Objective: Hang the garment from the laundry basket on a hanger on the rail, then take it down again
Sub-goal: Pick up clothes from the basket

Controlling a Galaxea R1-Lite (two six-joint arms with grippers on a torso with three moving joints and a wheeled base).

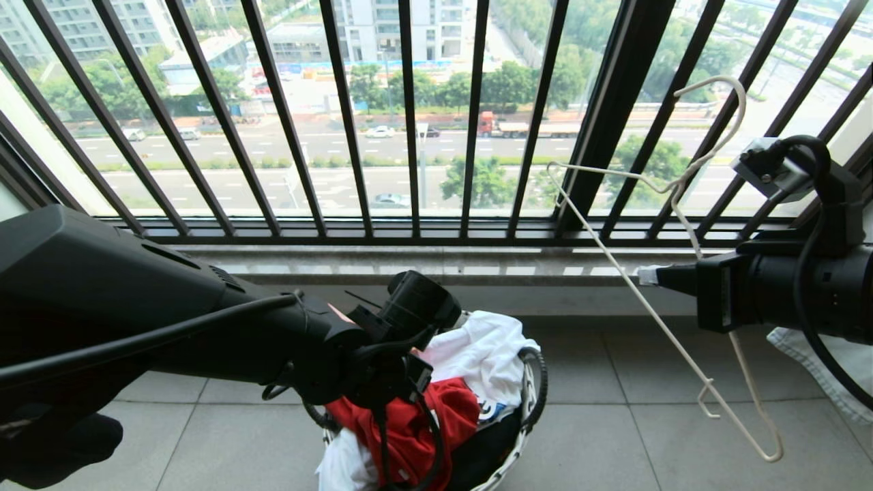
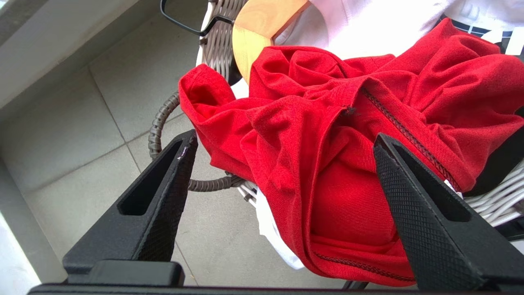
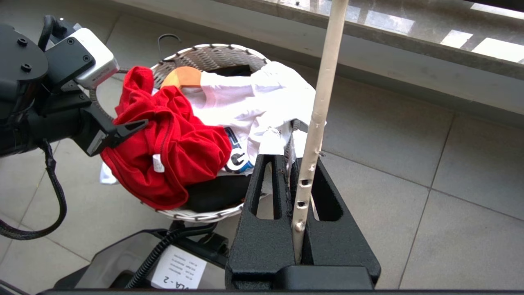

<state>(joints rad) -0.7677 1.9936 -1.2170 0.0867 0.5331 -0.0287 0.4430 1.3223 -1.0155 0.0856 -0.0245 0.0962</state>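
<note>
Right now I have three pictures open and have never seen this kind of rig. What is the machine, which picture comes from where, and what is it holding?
It is a two-armed robot on a balcony. The wide picture comes from its head, looking down past both black arms at a tiled floor and a black railing. The other two come from cameras on its wrists, looking out between the fingers.

On the floor stands the laundry basket, holding the red T-shirt, a white garment and a wooden hanger.

The left gripper is at the basket, open, its fingers either side of the red T-shirt but not gripping it. The right gripper, out to the side of the basket, is shut on the thin off-white wire hanger.
</note>
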